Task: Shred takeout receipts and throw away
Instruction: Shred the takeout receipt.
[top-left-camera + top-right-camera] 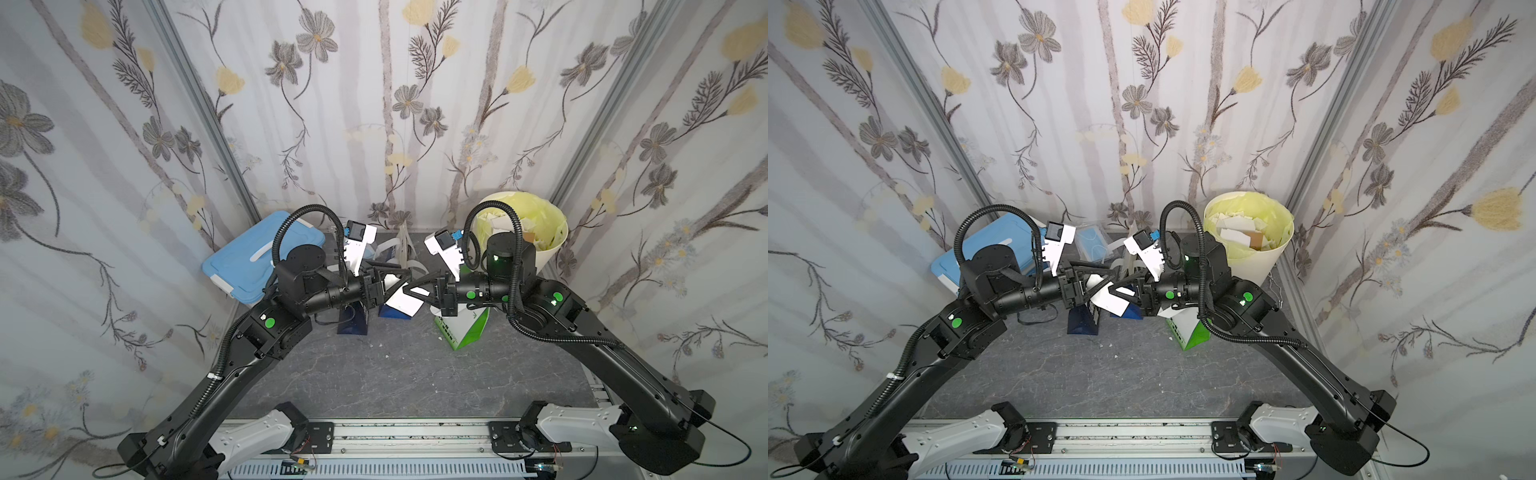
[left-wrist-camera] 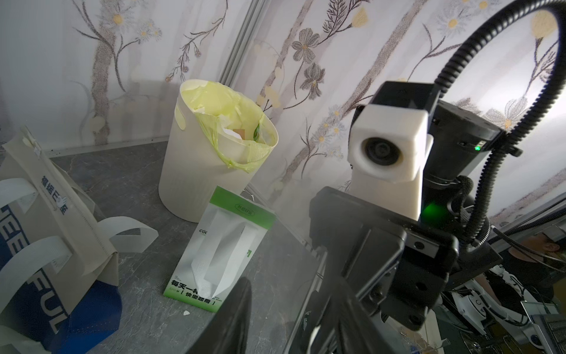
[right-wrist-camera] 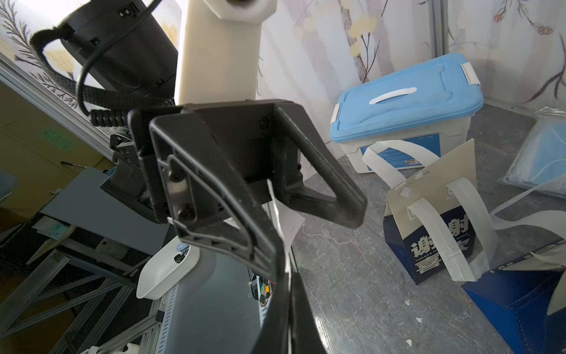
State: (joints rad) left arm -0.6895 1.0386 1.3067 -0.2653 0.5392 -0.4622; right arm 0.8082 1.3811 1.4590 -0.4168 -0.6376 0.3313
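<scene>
Both arms meet in mid-air over the grey table [image 1: 395, 382], claws tip to tip. The right gripper [image 1: 414, 287] is pinched tight on a takeout receipt [image 1: 404, 302], a white slip that hangs beneath the two claws, clear of the table and near a dark blue bag [image 1: 353, 324]. The left gripper [image 1: 400, 278] has its jaws apart, one on each side of the slip. More white paper scraps lie in the yellow-lined bin [image 1: 548, 255] at the back right corner.
</scene>
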